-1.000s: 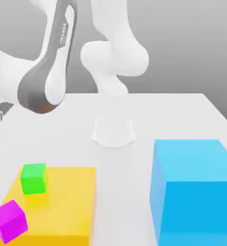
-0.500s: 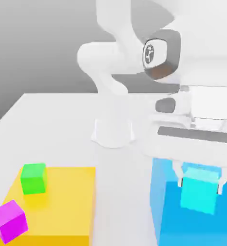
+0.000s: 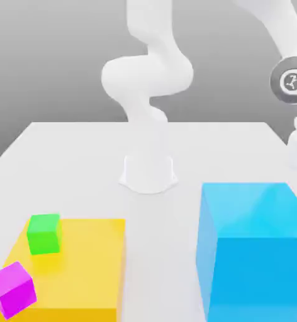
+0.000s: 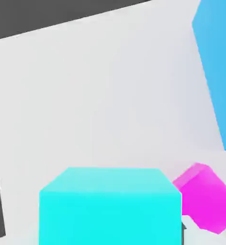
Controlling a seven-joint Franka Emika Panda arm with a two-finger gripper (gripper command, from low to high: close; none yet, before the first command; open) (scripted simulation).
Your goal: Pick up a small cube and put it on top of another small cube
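The tool is clamped on the cyan cube (image 4: 110, 206), which sits close under the hand camera above the white tabletop (image 4: 100, 95). A magenta cube (image 4: 203, 196) lies just beyond it, the big blue cube (image 4: 218, 72) farther off.

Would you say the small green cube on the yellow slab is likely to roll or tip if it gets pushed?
The green cube probably would not roll: its faces look flat and square. It sits flat on the yellow slab, so it would likely slide rather than tip. It seems rigid, holding crisp edges.
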